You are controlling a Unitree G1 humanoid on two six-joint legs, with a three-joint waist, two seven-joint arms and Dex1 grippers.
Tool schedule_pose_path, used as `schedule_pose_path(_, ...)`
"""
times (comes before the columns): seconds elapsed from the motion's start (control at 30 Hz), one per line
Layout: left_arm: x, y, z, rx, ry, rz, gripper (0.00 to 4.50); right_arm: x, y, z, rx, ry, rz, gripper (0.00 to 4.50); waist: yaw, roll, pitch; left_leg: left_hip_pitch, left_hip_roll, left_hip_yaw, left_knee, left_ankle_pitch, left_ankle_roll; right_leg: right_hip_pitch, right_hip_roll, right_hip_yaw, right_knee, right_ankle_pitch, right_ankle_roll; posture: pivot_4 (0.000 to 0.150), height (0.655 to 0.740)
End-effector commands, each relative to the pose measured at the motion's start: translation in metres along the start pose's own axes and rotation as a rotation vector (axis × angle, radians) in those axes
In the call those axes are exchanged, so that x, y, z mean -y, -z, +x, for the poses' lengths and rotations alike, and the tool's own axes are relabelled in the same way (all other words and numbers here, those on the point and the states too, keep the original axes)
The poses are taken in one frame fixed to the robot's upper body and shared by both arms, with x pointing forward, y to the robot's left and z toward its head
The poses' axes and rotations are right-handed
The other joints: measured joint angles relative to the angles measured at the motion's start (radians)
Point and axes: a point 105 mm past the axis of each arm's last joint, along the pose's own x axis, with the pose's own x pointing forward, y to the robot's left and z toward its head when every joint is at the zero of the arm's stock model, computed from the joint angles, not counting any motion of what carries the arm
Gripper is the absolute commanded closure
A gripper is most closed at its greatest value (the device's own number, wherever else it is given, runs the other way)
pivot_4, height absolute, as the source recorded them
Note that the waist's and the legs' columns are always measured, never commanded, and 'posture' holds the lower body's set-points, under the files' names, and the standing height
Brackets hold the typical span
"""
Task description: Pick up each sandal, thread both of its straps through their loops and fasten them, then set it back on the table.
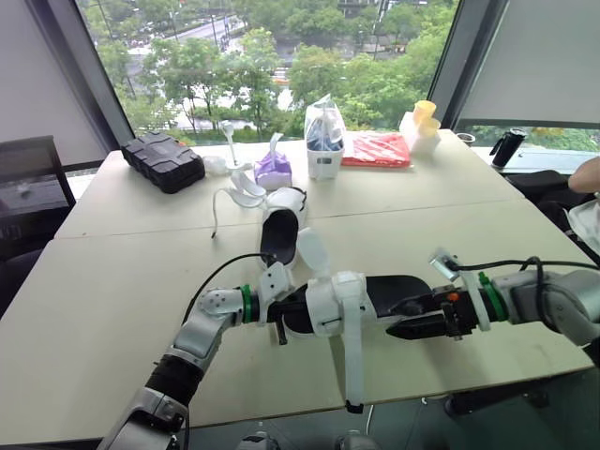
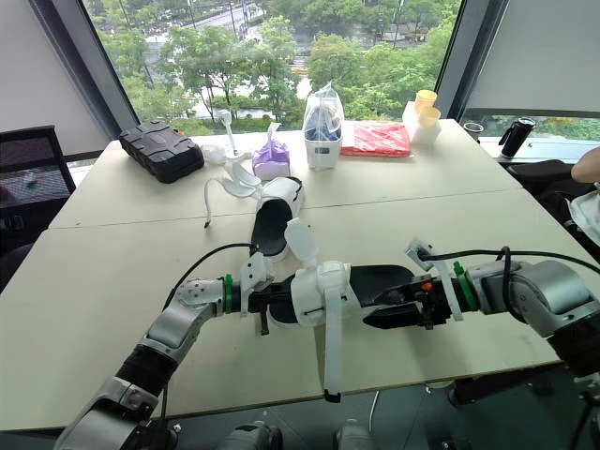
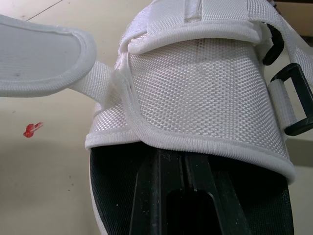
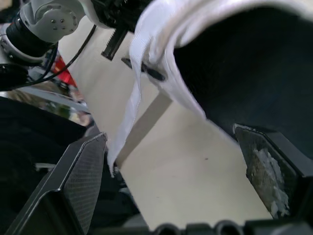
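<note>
A white sandal (image 1: pixel 342 300) with a black sole rests on the table's front, between my two grippers. My left gripper (image 1: pixel 284 319) is shut on the sole at one end, its fingers (image 3: pixel 181 196) pressed together under the white mesh upper. One long strap (image 1: pixel 354 366) dangles past the table edge, and another flap (image 1: pixel 312 251) sticks up. At the sandal's other end my right gripper (image 1: pixel 412 326) stands open, its fingers (image 4: pixel 78 181) spread wide, with the black sole (image 4: pixel 254 73) close to one pad. A second sandal (image 1: pixel 279 234) lies mid-table, its straps loose.
Along the far side stand a black case (image 1: pixel 162 161), a purple pouch (image 1: pixel 273 172), a white bagged container (image 1: pixel 324 141), a red pack (image 1: pixel 377 149), yellow cups (image 1: pixel 422 122) and a black bottle (image 1: pixel 507 147). A person's arm (image 1: pixel 586 173) shows at the right edge.
</note>
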Motion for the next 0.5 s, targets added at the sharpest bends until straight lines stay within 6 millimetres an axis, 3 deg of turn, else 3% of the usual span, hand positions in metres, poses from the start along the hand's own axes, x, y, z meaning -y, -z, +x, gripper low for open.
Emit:
schedule_pose_path(0.03,0.005,0.031,-0.006,-0.104,-0.007,-0.078,4.50,-0.011,0.001,0.006,-0.010,-0.028,0.033,0.01,0.002,0.000,0.000,0.000,0.000,0.000,0.000,0.000,0.000,0.000,0.000,0.000,0.000,0.000,0.000,0.150,0.7400)
schedule_pose_path(0.33,0.007,0.032,-0.005,-0.103,-0.004,-0.082,4.50,-0.035,0.008,0.033,-0.012,-0.131,0.107,0.01,0.003,-0.001,0.000,0.000,0.000,0.000,0.001,0.000,0.000,0.001,0.000,-0.001,0.000,0.001,0.002,0.150,0.7400)
schedule_pose_path(0.5,0.009,0.032,-0.004,-0.101,-0.001,-0.086,4.50,-0.036,0.007,0.041,-0.001,-0.119,0.104,0.01,0.002,-0.001,0.000,0.000,0.000,-0.001,0.002,0.000,0.000,0.002,0.000,-0.001,-0.001,0.002,0.003,0.150,0.7400)
